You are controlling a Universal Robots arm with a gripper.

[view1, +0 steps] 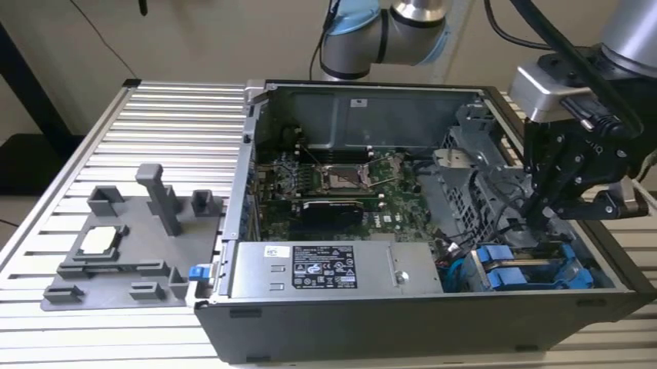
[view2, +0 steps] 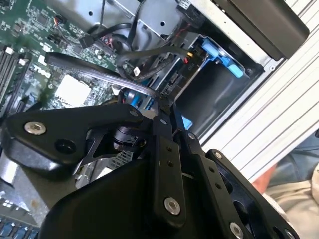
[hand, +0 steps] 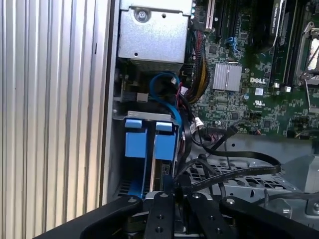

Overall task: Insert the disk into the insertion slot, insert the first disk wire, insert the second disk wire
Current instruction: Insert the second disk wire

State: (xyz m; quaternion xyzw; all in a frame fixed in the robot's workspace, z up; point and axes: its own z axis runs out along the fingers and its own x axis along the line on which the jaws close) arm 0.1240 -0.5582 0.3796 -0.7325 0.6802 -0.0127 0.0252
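Observation:
The disk (view1: 518,275), framed in its bright blue caddy (hand: 135,144), sits in the insertion slot of the drive bay at the open computer case's front corner, on the exterior view's right. My gripper (view1: 536,217) hangs just above that bay. Its fingers (hand: 164,196) are shut on the end of a flat black disk wire (hand: 239,172), right beside the caddy's blue tabs. In the second wrist view the same wire (view2: 94,69) runs from my gripper (view2: 164,102) out over the motherboard. Whether its plug is seated is hidden by the fingers.
A grey labelled power-supply box (view1: 323,269) lies along the case's front wall. The motherboard (view1: 339,181) fills the case floor, with loose black cables (hand: 199,129) near the bay. A grey fixture (view1: 123,246) stands on the slatted table on the exterior view's left.

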